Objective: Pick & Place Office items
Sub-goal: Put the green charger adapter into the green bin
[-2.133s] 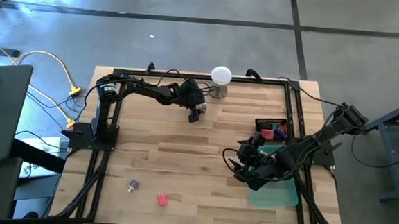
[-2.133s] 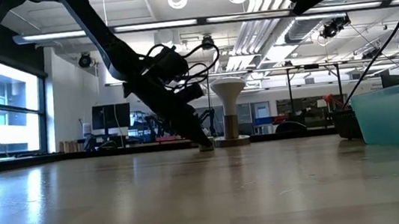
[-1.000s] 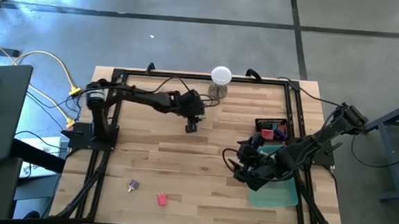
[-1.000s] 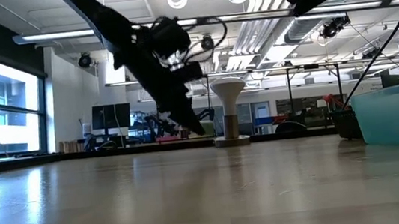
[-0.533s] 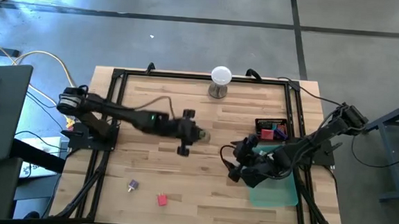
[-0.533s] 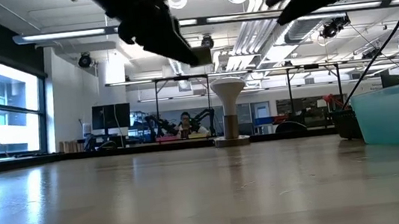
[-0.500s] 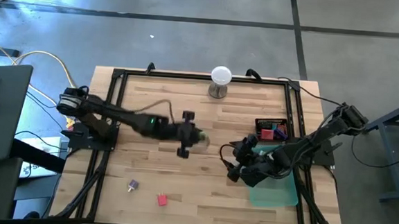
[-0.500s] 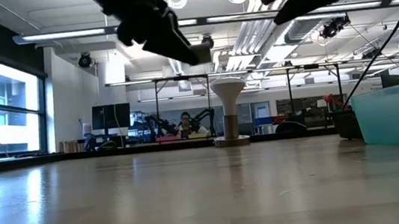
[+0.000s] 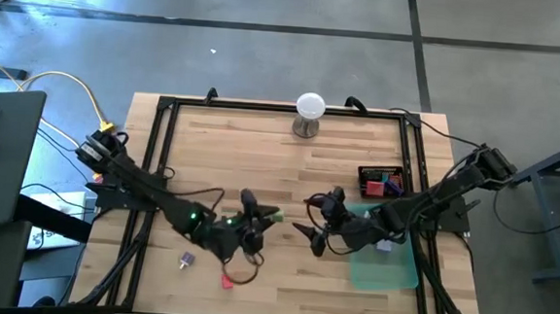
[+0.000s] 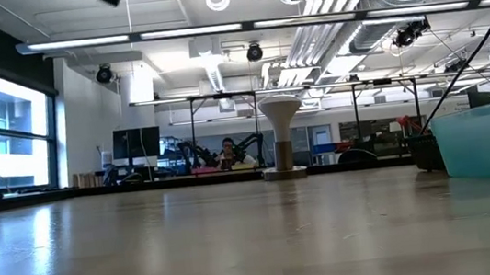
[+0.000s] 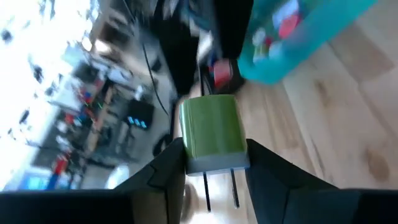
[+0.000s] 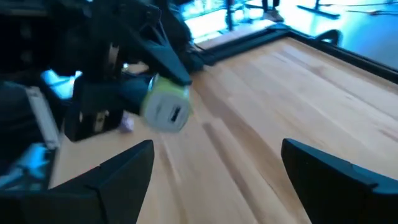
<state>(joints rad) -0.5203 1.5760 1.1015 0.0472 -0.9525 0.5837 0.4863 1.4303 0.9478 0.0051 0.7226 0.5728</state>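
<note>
Low on the left of the pale wooden plank surface (image 9: 260,166), a small purple-grey block (image 9: 187,259) and a red blocky piece (image 9: 227,280) lie near each other, not yet collected. Just to their right the left end effector (image 9: 260,217) hangs above the boards, pinching a pale green, boxy plug with two metal prongs (image 11: 211,134); its fingers (image 11: 163,171) press on either side of the plug, the prongs pointing back toward the wrist.

Facing it across a small gap, the right end effector (image 9: 316,221) is spread wide and empty, with the green plug showing ahead between its fingertips (image 12: 121,171).

Further right sit the translucent teal plastic tray (image 9: 387,265) and, beyond it, a black mesh basket (image 9: 380,171) already holding red, purple and blue pieces.

To me this looks like a hand-over in mid-air, the plug on its way toward the containers. Next, I'd say, the right arm must close in until its spread fingers bracket the green body clear of the left's grip, then squeeze before the left lets go.
</note>
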